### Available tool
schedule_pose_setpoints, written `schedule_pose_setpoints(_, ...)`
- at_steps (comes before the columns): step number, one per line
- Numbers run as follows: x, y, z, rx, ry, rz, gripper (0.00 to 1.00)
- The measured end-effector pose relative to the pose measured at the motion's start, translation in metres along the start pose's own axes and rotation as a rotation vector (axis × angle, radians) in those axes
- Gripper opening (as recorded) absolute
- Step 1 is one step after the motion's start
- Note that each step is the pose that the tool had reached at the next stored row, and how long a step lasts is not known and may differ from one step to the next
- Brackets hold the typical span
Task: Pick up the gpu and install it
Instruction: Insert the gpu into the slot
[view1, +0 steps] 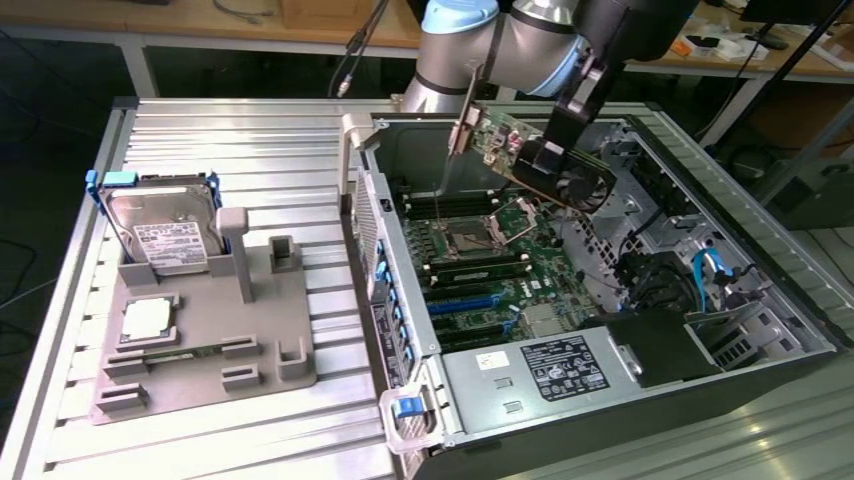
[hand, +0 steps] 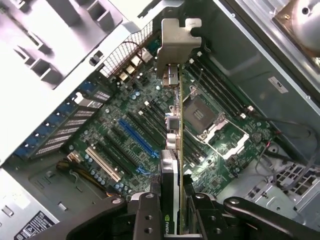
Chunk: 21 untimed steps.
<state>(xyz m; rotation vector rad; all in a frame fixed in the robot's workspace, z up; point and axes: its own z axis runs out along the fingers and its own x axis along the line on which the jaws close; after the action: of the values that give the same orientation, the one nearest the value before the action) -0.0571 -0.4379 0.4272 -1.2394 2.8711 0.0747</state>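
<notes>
**While gpu (view1: 497, 138) hangs over open case (view1: 400, 230), tool (view1: 545, 158) clamped on it**

While the arm hangs above the case, the tool grips the gpu w/ its jaws pressed on both faces of the card. The gpu sits tilted in the air over the mobo (view1: 461, 265), approx. above the CPU socket (view1: 470, 237), and is not seated in any slot. Its silvery bracket (view1: 462, 122) end points toward the case's rear wall.

Wrist view: the gpu (hand: 172, 125) is seen edge-on, running out from betw. the tool (hand: 172, 207) fingers (hand: 145, 212). The bracket (hand: 177, 42) is at its far end and the blue slot (hand: 135, 137) lies on the mobo near its line.

On the surface (view1: 240, 140), at the ext. view's left, a grey holder (view1: 200, 375) carries the HDD (view1: 167, 235) propped up and the processor chip (view1: 144, 318) lying flat. Both are well apart from the tool.
</notes>
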Motion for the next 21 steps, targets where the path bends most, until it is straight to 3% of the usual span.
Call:
schedule_pose_setpoints(17,0.0001,-0.0002,0.0041,-0.0101,0.0124,-0.323,0.27)
schedule_pose_setpoints(19,0.0002,-0.0002,0.0050,-0.0125,0.0154,-0.400,0.27)
schedule_pose_setpoints(21,0.0002,-0.0002,0.0055,-0.0138,0.0169,-0.440,0.27)
